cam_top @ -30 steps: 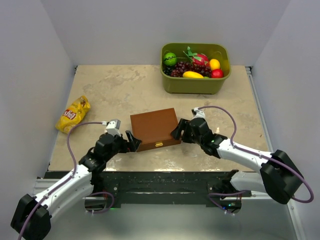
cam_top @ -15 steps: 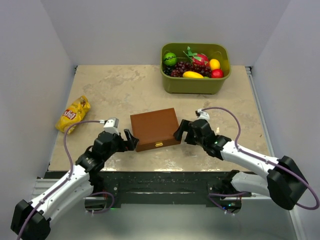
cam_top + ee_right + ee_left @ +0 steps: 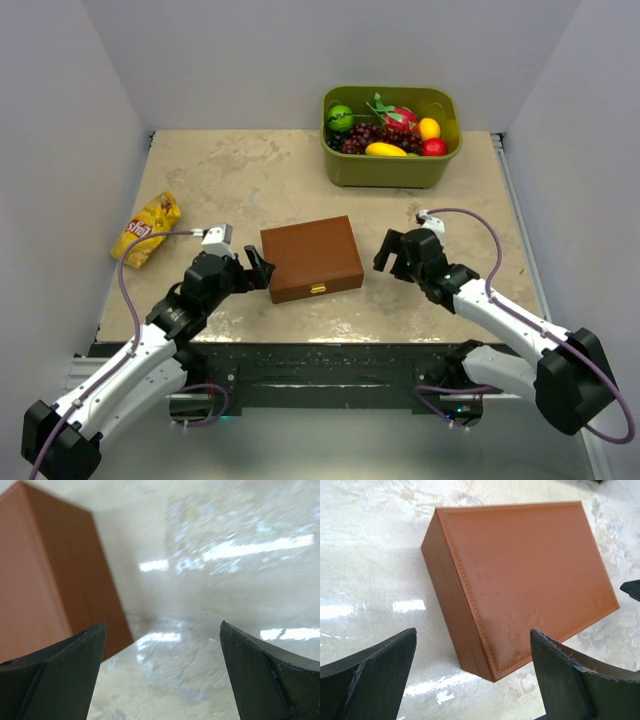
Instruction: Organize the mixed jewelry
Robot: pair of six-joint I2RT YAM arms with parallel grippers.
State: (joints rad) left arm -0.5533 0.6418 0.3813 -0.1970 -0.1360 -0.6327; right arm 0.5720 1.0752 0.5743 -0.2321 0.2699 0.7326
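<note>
Flanking the closed brown box, the left gripper sits just beside its left end and the right gripper near its right, both spread and empty (no jewelry shows anywhere); any grip should keep the box level.

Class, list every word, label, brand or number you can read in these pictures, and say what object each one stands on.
Yellow snack bag: red lettering shows on it, but it is too small and blurred to read.
Brown box: no text on its lid or sides; only a small metal clasp at the front.
Green bin of fruit: no label visible.
Nothing else in any view carries writing.
</note>
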